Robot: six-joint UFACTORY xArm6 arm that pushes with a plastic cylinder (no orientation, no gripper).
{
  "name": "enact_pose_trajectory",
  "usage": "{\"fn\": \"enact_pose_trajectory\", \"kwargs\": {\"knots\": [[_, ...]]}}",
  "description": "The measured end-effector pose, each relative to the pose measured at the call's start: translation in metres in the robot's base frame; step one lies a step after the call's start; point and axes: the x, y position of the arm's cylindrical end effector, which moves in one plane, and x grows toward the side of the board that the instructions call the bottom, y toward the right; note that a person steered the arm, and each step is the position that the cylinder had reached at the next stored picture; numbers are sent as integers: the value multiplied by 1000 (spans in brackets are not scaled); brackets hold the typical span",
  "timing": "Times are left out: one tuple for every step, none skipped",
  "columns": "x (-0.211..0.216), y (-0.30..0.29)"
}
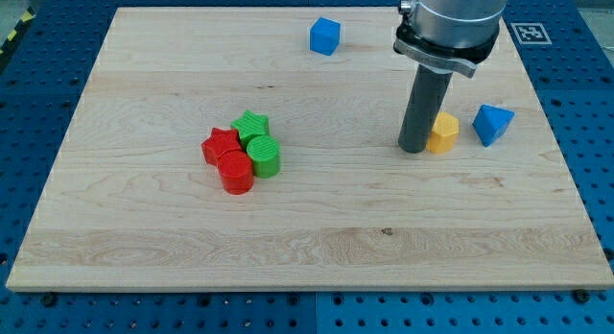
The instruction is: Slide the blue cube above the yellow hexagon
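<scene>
Presently the wooden surface (144,228) carries all blocks. No claw is fitted, so there is no open or closed state to report; my tip (414,148) rests just left of the yellow hexagon (444,132), apparently touching. The blue cube (324,35) lies well apart, toward the view's top centre. Recommended: circle round to the cube's left face and push rightward, stopping directly above the hexagon without disturbing it.
</scene>
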Motion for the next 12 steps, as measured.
{"fn": "enact_pose_trajectory", "kwargs": {"knots": [[0, 21], [0, 37], [-3, 22], [-25, -20], [-68, -63], [-103, -123], [-144, -182], [-181, -174], [-180, -135], [-167, -93], [-165, -113], [-204, -152]]}}
